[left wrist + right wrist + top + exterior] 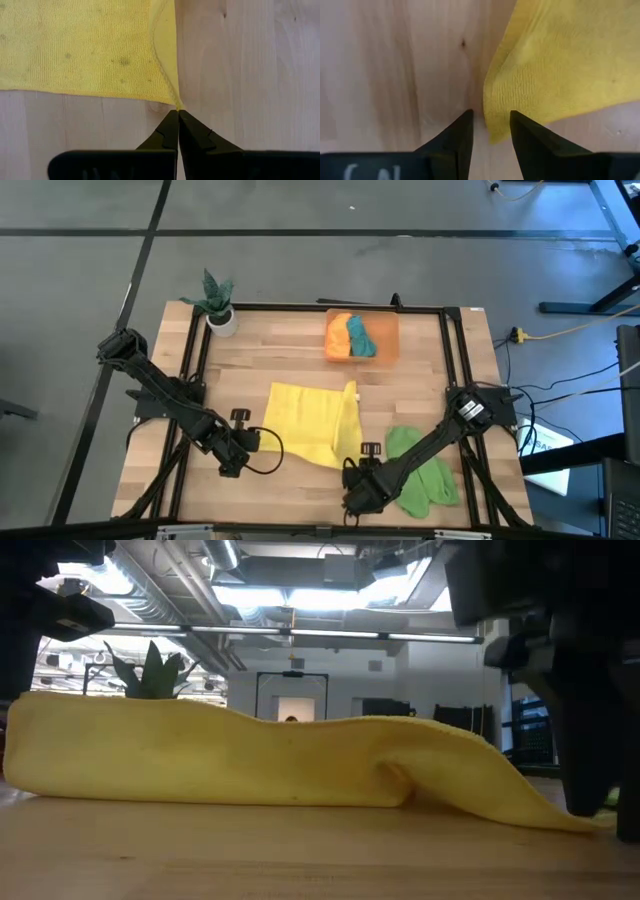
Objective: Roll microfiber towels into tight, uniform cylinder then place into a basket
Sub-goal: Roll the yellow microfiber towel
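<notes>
Step in hand: gripped yellow towel (310,422) corners. Left claw (178,116) pinched shut on one; right claw (490,127) part-open, apparently astride other. Next: roll evenly.

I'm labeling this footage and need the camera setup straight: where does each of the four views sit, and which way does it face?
High view: above the table, looking straight down; both arms show, with the basket.
Low view: at tabletop height, looking level across; dark arm parts at the edges.
Left wrist view: on the left arm, facing the table; left gripper shut at a corner of the yellow towel.
Right wrist view: on the right arm, facing the table; right gripper open.
All four share the yellow towel.
</notes>
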Controlling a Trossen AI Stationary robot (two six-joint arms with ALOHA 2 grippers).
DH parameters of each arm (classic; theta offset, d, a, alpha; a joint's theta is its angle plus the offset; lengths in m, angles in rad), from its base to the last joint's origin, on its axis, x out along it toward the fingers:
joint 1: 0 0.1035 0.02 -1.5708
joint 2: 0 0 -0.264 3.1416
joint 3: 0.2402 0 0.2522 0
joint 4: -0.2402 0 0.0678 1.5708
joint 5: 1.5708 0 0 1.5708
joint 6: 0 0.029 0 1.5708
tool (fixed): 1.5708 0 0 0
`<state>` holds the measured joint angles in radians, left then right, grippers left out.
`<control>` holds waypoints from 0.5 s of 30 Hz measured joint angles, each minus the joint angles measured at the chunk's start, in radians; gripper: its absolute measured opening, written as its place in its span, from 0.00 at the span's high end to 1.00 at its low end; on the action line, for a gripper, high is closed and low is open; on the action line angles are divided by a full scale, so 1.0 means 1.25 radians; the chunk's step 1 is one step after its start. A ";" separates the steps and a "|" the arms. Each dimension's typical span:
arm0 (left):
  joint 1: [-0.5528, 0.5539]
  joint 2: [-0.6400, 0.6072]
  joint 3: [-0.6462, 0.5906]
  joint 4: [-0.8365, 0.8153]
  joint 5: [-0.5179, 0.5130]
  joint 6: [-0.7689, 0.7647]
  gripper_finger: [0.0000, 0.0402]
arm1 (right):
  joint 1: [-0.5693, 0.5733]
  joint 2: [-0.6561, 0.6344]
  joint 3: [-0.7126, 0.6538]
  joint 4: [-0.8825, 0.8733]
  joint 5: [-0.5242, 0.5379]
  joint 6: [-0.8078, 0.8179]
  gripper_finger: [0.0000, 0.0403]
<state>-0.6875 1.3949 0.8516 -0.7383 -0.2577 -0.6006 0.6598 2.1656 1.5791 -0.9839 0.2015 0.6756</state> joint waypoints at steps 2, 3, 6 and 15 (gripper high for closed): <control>0.000 0.000 0.000 0.000 0.000 0.000 1.00 | 0.000 0.009 0.002 -0.004 0.002 0.001 0.67; 0.000 0.000 0.000 0.000 0.000 0.000 1.00 | 0.000 0.012 0.005 -0.006 0.004 0.001 0.67; 0.000 0.000 0.000 0.000 0.000 0.000 1.00 | 0.000 0.021 0.005 -0.010 0.006 0.001 0.67; 0.000 0.000 0.000 0.000 0.000 0.000 1.00 | -0.003 0.023 0.005 -0.032 0.035 0.047 0.67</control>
<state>-0.6876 1.3949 0.8516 -0.7383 -0.2573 -0.6010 0.6565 2.1948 1.5848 -1.0240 0.2453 0.7338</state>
